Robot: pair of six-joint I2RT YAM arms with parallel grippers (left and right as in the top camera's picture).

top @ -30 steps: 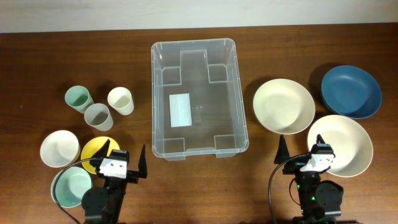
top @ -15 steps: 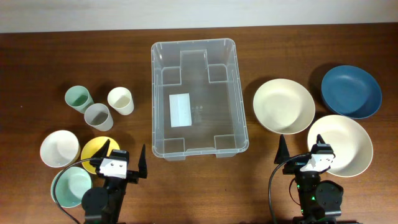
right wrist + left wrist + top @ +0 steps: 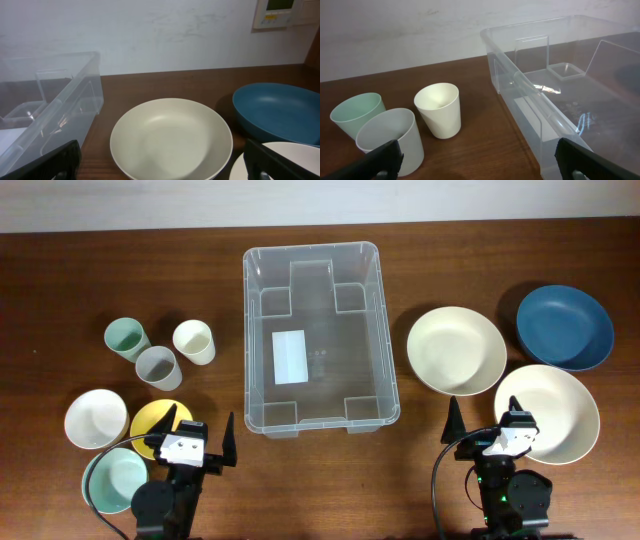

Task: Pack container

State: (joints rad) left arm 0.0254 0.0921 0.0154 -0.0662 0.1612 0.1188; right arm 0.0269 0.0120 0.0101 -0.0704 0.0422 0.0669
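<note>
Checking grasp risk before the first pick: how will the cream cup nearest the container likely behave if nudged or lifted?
The cream cup looks thin-walled and empty, so it is probably light. It stands upright on a base narrower than its mouth, so a sideways push could tip it. Its smooth tapered wall might slip in a pinch.

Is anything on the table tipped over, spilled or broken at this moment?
Nothing stands out. The large clear plastic container sits upright and empty, the three small cups stand upright, and the bowls rest right way up; no spill shows.
</note>
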